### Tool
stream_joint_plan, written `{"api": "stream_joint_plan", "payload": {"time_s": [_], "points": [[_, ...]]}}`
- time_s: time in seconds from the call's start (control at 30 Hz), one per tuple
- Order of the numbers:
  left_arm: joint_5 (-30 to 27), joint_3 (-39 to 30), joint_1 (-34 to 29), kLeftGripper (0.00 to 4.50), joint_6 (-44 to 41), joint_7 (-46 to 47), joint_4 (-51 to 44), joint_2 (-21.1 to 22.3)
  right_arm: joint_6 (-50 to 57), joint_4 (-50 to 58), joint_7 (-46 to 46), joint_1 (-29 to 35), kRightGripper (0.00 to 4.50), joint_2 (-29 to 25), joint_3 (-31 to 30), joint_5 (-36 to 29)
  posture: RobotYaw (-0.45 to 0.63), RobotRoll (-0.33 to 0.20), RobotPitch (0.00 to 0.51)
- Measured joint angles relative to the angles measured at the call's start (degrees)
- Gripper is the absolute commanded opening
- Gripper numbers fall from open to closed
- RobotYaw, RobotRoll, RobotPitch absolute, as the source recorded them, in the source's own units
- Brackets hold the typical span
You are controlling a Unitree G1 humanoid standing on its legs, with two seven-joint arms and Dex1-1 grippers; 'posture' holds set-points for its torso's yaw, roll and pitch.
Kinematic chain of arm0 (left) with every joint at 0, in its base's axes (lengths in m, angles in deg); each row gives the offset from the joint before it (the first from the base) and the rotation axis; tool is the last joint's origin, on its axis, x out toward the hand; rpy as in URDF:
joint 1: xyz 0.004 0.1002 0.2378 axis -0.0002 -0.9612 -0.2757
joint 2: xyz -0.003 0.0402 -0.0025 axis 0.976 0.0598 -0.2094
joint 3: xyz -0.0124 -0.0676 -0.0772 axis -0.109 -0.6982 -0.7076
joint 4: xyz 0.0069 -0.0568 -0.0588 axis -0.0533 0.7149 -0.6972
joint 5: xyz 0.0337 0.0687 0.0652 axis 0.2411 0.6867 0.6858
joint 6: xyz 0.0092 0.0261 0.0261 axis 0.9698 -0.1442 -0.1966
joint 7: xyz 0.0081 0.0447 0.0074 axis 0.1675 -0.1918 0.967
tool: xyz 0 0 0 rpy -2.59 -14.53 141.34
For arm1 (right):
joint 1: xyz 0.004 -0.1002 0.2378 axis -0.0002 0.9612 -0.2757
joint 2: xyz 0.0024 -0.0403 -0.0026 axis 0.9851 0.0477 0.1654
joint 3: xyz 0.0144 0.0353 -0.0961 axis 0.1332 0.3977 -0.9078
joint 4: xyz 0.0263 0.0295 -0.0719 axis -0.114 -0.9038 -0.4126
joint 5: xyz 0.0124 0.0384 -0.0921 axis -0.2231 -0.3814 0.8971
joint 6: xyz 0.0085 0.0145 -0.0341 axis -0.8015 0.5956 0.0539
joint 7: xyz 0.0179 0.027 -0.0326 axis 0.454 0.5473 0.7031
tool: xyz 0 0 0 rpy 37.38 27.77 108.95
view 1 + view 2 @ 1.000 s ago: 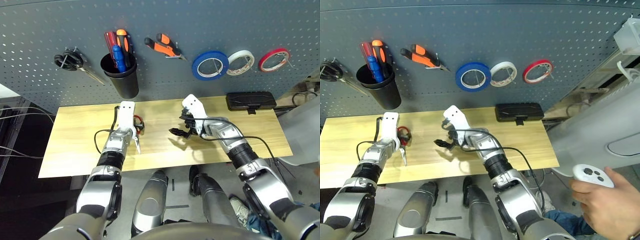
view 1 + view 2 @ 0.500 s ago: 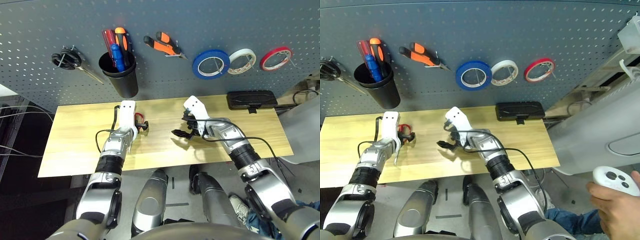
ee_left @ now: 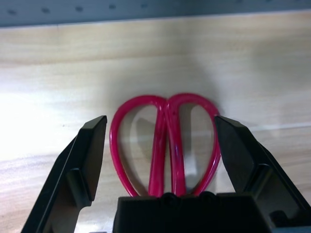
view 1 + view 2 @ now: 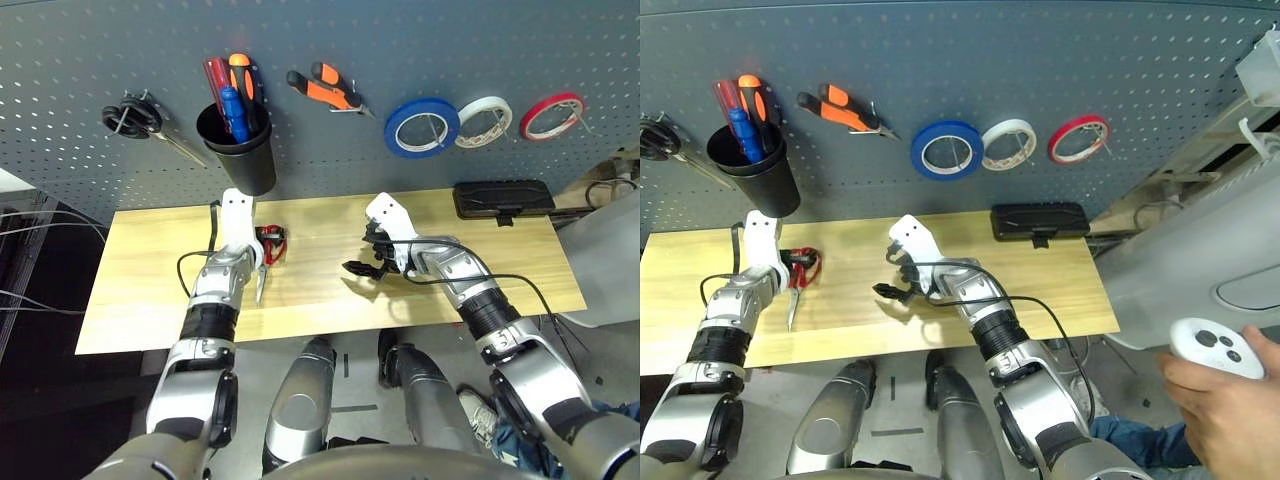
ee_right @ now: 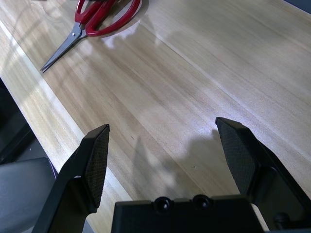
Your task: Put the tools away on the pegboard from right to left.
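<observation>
A light wooden table (image 4: 150,290) is standing in front of the pegboard (image 4: 400,50). Red-handled scissors (image 4: 268,248) are lying flat on its left half, and a black box (image 4: 502,201) is sitting at its back right edge.

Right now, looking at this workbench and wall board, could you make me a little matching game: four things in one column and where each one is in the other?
Things:
1. red-handled scissors
2. blue tape roll
3. orange-and-black pliers
4. blue-handled screwdriver

Places:
A. standing in the black cup on the pegboard
B. lying on the wooden table, between the open jaws of the left gripper
C. hanging on the pegboard, next to the white tape roll
D. hanging on the pegboard, between the black cup and the tape rolls

Pairs: 1-B, 2-C, 3-D, 4-A
</observation>
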Motion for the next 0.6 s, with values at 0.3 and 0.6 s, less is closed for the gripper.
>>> {"api": "stream_joint_plan", "payload": {"time_s": [0.3,0.6], "points": [[0.0,1.5,-0.2,4.09,0.9,0.0,0.4,-0.4,0.5,1.0,0.0,0.5,4.50,-0.4,0.0,0.0,0.15,0.000,0.302],[0.1,1.7,-1.3,1.27,2.2,0.1,1.9,-0.7,1.2,2.0,0.0,0.9,4.50,-0.4,0.0,0.0,0.14,0.000,0.310]]}}
